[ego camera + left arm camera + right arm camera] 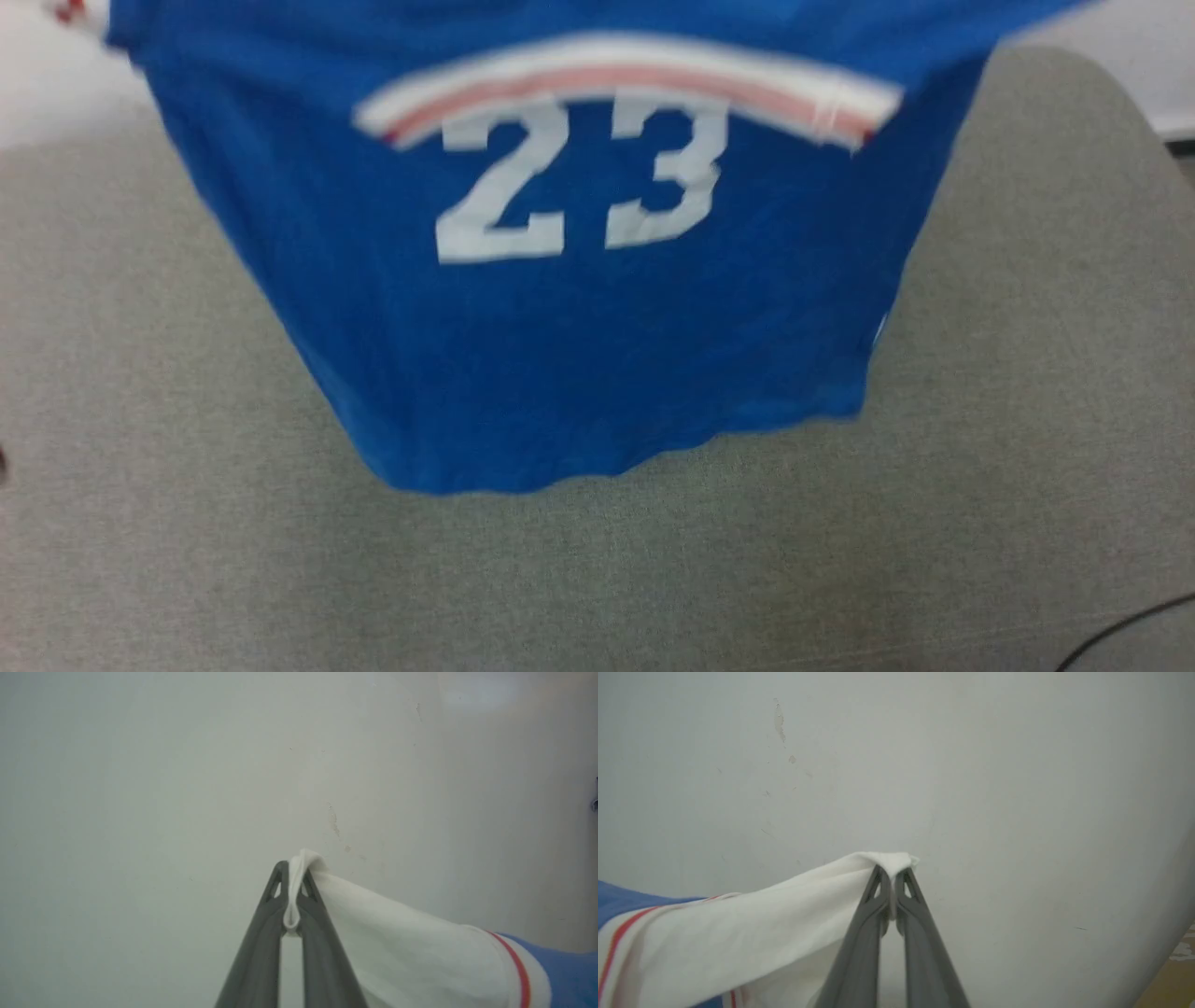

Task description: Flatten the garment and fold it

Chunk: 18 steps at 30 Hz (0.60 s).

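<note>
a: grey counter (1027,392) underneath?
b: yes. my blue number 23 jersey (597,355) hangs over it, left hand (293,870) and right hand (892,870) each clamped tight on a white sleeve (397,938).

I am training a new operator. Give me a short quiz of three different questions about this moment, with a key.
1. True or false: the left claw is shut on white fabric of the garment.
2. Which number is printed on the garment? A) 32 B) 23 C) 8
3. Fill in: the right claw is ___ on the garment's white fabric.

Key: 1 true; 2 B; 3 shut.
</note>
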### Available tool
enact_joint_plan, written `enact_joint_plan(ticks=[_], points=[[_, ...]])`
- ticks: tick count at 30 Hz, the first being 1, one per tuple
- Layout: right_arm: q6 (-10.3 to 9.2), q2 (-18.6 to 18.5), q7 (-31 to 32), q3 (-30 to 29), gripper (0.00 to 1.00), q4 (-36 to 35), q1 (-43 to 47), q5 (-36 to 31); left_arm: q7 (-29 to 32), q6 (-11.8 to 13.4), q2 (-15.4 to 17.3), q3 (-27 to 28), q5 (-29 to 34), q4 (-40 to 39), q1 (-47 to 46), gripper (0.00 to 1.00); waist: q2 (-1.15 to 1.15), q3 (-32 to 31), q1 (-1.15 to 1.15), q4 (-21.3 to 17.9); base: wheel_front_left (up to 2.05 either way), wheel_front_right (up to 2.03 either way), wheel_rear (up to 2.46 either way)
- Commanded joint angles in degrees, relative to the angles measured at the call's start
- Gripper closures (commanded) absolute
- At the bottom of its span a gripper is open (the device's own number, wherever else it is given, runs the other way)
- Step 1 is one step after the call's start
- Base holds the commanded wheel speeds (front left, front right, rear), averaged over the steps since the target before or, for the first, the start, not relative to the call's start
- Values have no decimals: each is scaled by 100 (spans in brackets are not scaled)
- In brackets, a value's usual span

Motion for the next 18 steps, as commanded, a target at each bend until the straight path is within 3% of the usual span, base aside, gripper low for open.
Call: enact_joint_plan(ticks=[1, 7, 12, 18], points=[[-6, -13, -105, 51, 100, 159, -327, -65, 34, -102, 111, -66, -6, 181, -324, 100, 0, 602, -1, -59, 0, 0, 0], [-6, -22, -802, 590, 100, 1133, -1817, -524, -43, -518, 306, -484, 129, 1320, -1859, 100, 0, 1505, -1, -121, 0, 0, 0], [-6, 56, -1443, 819, 100, 2201, -2990, -951, -364, -768, 204, -923, 433, 2428, -3243, 100, 0, 2033, -1, -86, 0, 0, 0], [-6, 331, -2240, 708, 100, 3273, -3994, -1431, -1002, -876, 5, -1082, 631, 3489, -4504, 100, 0, 2424, -1, -55, 0, 0, 0]])
